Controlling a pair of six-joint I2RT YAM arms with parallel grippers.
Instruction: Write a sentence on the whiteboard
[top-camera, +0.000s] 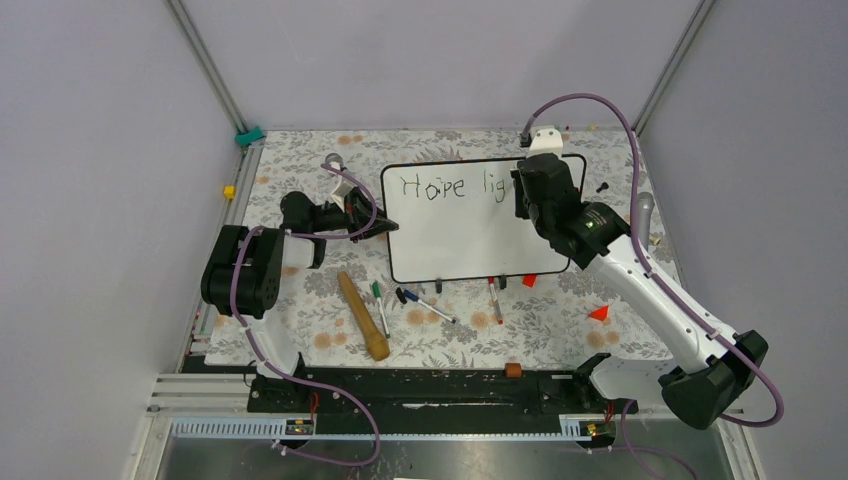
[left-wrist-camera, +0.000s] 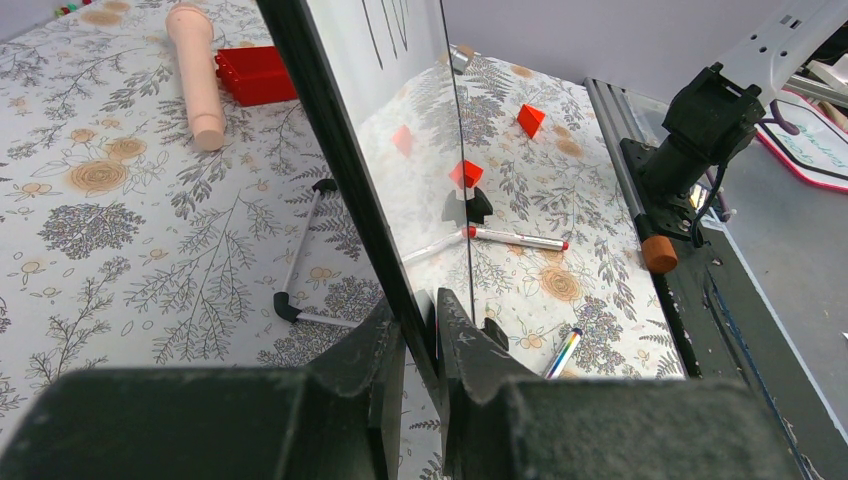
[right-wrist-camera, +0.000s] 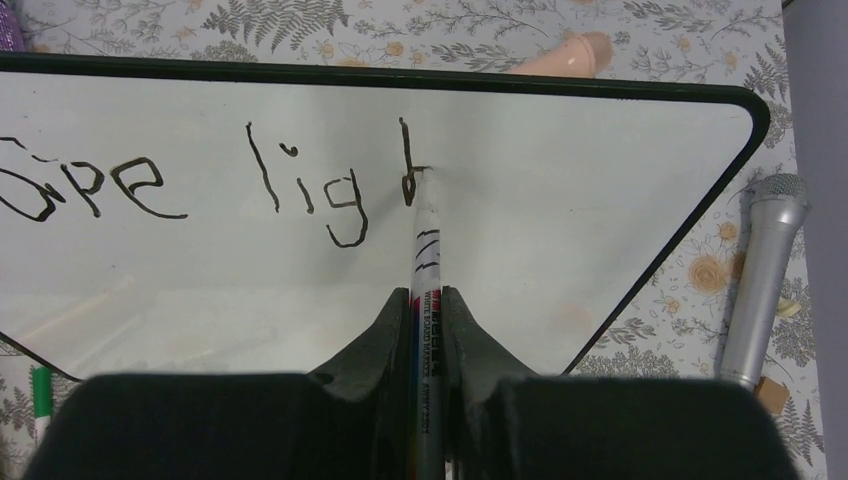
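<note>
One whiteboard (left-wrist-camera: 400, 120) edge inside left claw (left-wrist-camera: 420, 318)

this is looking like a robotics lab cell: pale grey wall panels (top-camera: 450, 60) and metal corner posts (top-camera: 207, 60) are enclosing a floral-print table cover (top-camera: 310, 300), and a black mounting rail (top-camera: 430, 385) is edging it.

Whiteboard (top-camera: 470, 240): glossy white face, thin black frame. Sentence (right-wrist-camera: 262, 168): dark, near-black strokes. Marker (right-wrist-camera: 424, 230): white barrel, black print, multicoloured stripe. Left end effector (left-wrist-camera: 420, 320), right end effector (right-wrist-camera: 425, 298): matt black. Desk (top-camera: 460, 345): white cloth, grey fern print, tan blossoms. Microphone (right-wrist-camera: 765, 270): silver-grey. Brick (left-wrist-camera: 255, 75): red. Rolling pin (top-camera: 362, 315): light brown. Cables (top-camera: 590, 96): purple.
</note>
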